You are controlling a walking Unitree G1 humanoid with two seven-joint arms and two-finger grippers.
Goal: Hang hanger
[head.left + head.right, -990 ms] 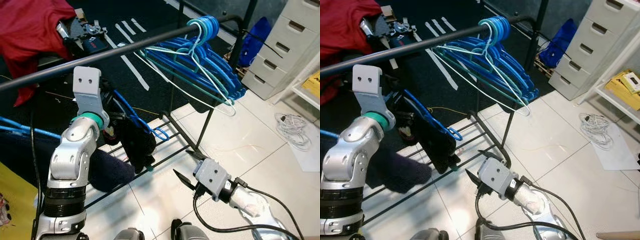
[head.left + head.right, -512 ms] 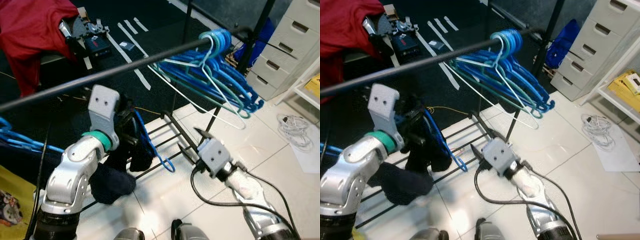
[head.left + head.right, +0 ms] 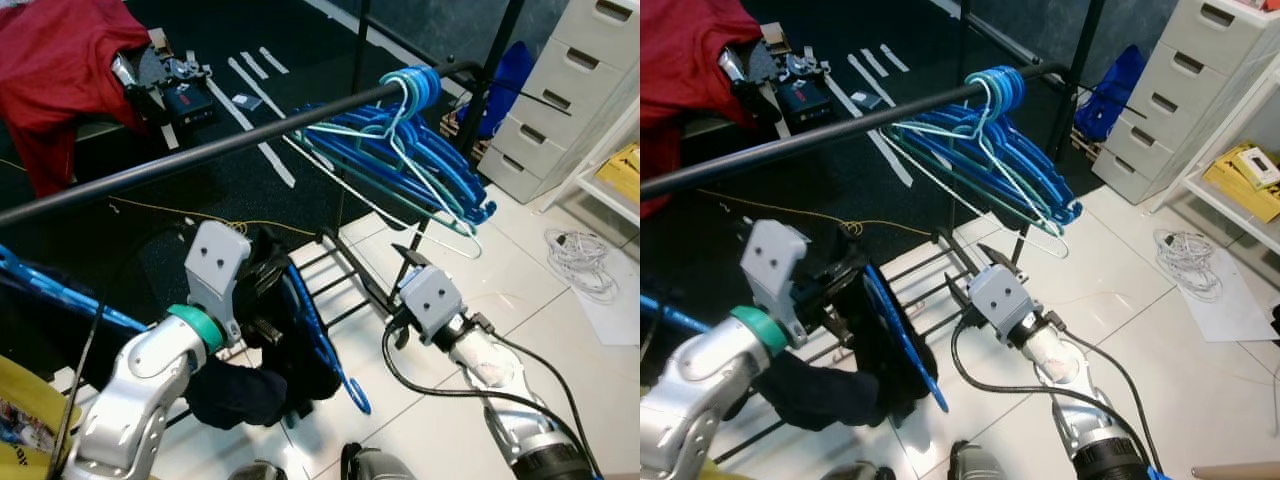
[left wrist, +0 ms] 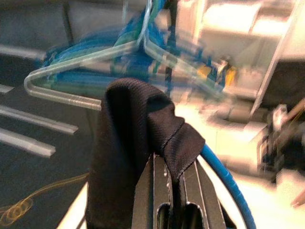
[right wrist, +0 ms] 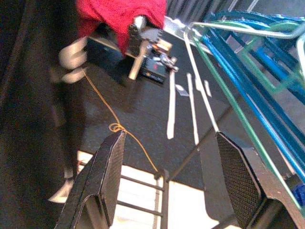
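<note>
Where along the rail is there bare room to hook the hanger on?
The rail is bare from the red cloth to the bunched hangers. That right end is crowded. The left gripper holds the blue hanger, draped in black cloth, below.

I count one black rail (image 3: 200, 152) with a bunch of blue and teal hangers (image 3: 420, 165) packed too tightly at its far end for me to number them, plus one blue hanger (image 3: 320, 345) carrying one black garment (image 3: 290, 340), clamped by the left gripper (image 4: 174, 191). Two grippers are on my screens, the right gripper (image 5: 167, 176) with its two fingers spread apart. Beyond that I see one red cloth (image 3: 60, 60), one white drawer unit (image 3: 565, 90) and one coil of white cable (image 3: 580, 255).
</note>
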